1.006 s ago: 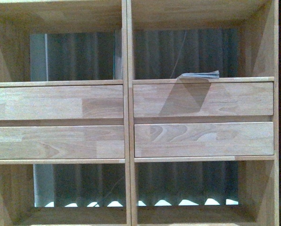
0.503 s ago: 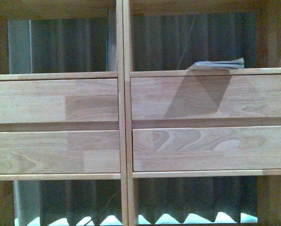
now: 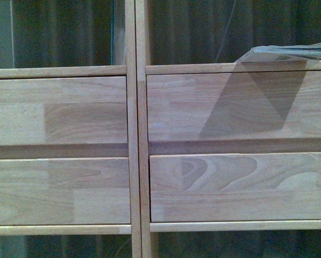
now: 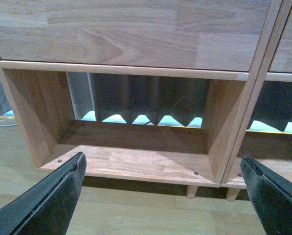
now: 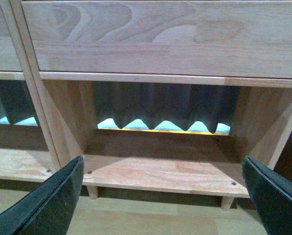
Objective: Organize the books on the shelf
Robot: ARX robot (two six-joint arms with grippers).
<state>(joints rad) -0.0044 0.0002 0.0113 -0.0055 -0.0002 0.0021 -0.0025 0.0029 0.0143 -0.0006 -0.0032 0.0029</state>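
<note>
Left gripper (image 4: 161, 159) held wide open, black fingers (image 4: 48, 203) spread far apart, right gripper (image 5: 162, 160) opened equally wide, its fingers likewise parted, both held low.

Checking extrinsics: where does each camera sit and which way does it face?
Front: on the body, square-on, close to the shelf and its drawer fronts; book lying flat upper right; no arm.
Left wrist: low, facing the bottom left compartment; open left hand frames it.
Right wrist: likewise, bottom right compartment; open right hand.
Front and right wrist share the lower right drawer front.
</note>
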